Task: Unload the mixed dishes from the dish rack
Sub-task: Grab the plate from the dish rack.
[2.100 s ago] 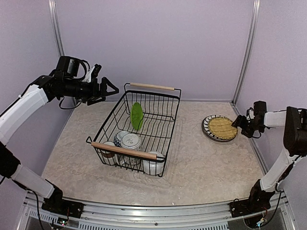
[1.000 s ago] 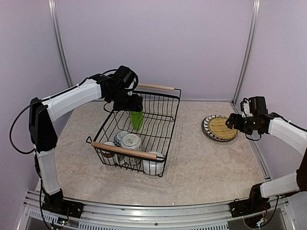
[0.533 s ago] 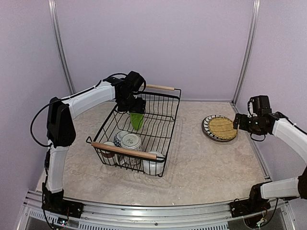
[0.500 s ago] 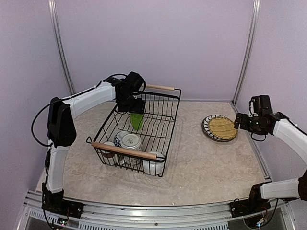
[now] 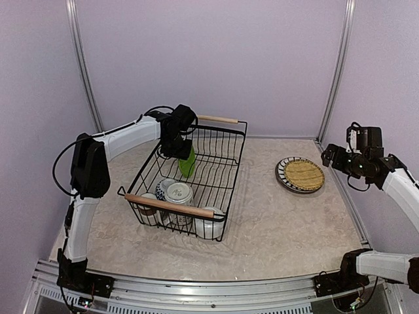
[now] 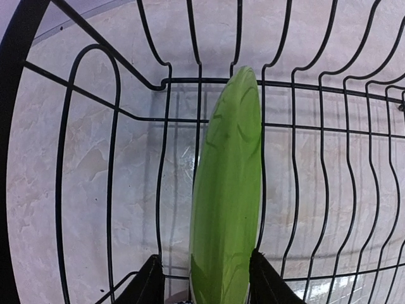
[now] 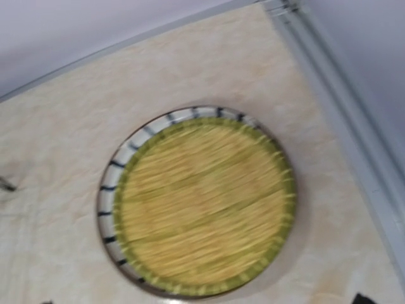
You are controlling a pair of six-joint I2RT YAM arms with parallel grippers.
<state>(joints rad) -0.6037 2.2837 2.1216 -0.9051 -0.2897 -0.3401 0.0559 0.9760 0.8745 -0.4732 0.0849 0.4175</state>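
The dish rack (image 5: pixel 237 157) stands left of centre on the table. A lime green plate (image 5: pixel 187 161) stands on edge in its far half. My left gripper (image 5: pixel 182 148) reaches down over that plate. In the left wrist view the left gripper (image 6: pixel 205 280) straddles the green plate (image 6: pixel 228 190): the right finger touches its rim, and a small gap shows at the left finger. A patterned bowl (image 5: pixel 177 192), a brown mug (image 5: pixel 148 204) and a white mug (image 5: pixel 208 226) sit at the rack's near end. My right gripper (image 5: pixel 329 157) hovers open, empty, right of a striped plate (image 5: pixel 300 174).
A yellow-green woven-look plate (image 7: pixel 202 206) lies on the striped plate (image 7: pixel 109 190) by the table's right edge. The right frame rail (image 7: pixel 342 95) runs close beside it. Rack wires (image 6: pixel 14 47) surround the left gripper. A wooden handle (image 5: pixel 169 205) crosses the rack's near end.
The left gripper came down over the green plate and its jaws narrowed around it. The right gripper pulled back up and to the right, away from the stacked plates.
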